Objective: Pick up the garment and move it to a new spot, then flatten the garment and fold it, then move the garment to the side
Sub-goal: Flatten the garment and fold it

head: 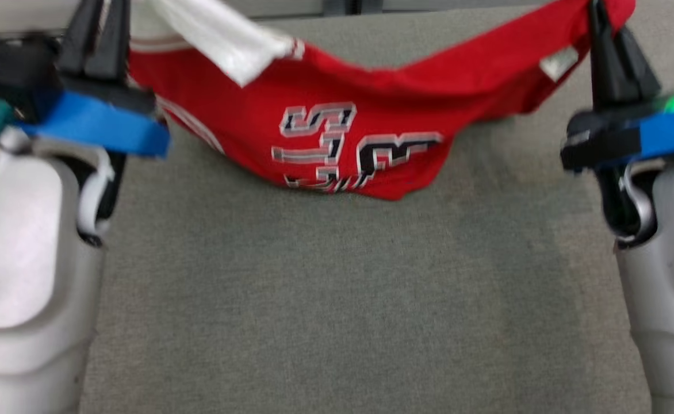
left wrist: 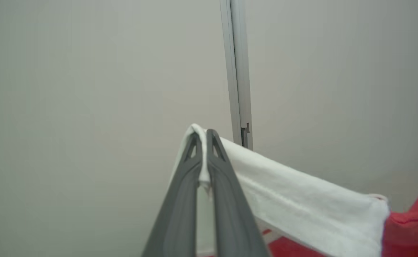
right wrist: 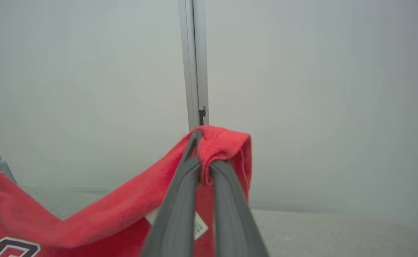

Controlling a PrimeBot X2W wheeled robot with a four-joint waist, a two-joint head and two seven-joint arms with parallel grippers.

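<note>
Nearest the head camera, at either lower corner: left forearm (head: 20,247) and right forearm (head: 670,276), pale, both reaching forward. Between them lay a grey-green cloth surface (head: 337,299). Beyond it a red jersey (head: 371,138) hung sagging between both grippers, its lowest fold at the surface. The left gripper (left wrist: 202,137) was clamped on the white sleeve (left wrist: 301,203). The right gripper (right wrist: 201,142) pinched a red edge. Behind stood a pale wall (left wrist: 87,89) with a vertical joint strip (left wrist: 237,71).

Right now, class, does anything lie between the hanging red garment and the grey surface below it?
Nothing visible does: the garment sags between the left pincer and right pincer, and the grey surface below shows no objects.
</note>
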